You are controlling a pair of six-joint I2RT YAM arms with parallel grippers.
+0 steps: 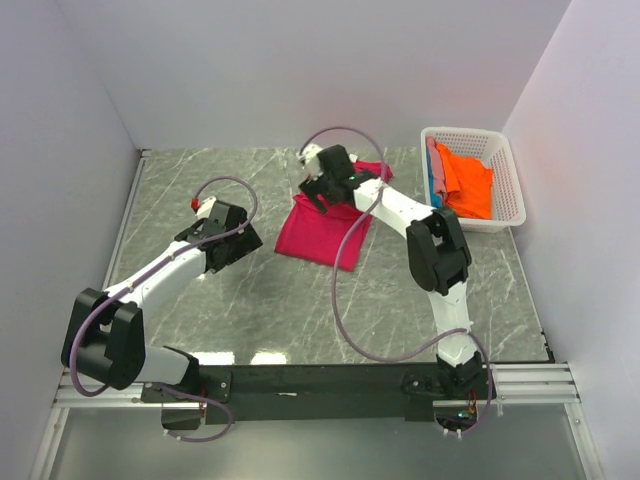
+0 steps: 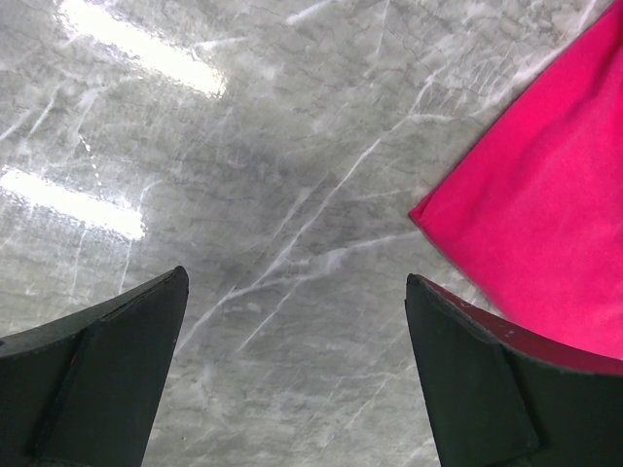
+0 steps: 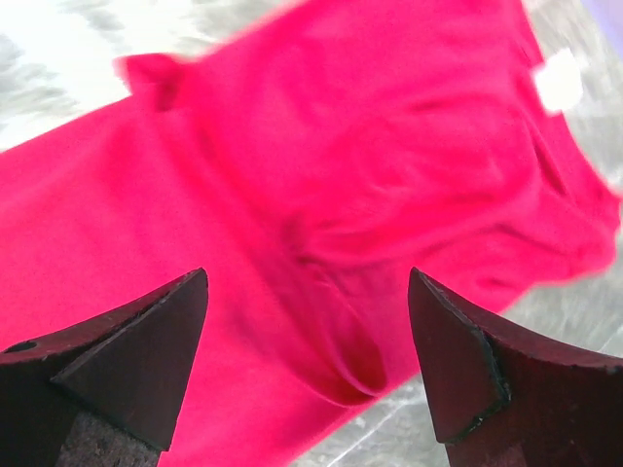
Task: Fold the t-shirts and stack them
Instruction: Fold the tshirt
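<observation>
Item 1: right gripper (image 3: pixel 307 292), jaws spread wide, nothing between them. I have it poised over the crimson-pink t-shirt (image 3: pixel 341 175), which lies rumpled and partly folded on the marbled table (image 1: pixel 200 180), toward the far middle. A white tag (image 3: pixel 560 78) sits near the shirt's edge, too blurred to read.
Item 2: left gripper (image 2: pixel 294 282), jaws spread and empty, above bare table just beside a corner of that shirt.
Item 3: white lattice basket (image 1: pixel 512 195), far right corner. It holds the orange t-shirt (image 1: pixel 468 185), with the blue-teal t-shirt (image 1: pixel 438 178) along its left side.
</observation>
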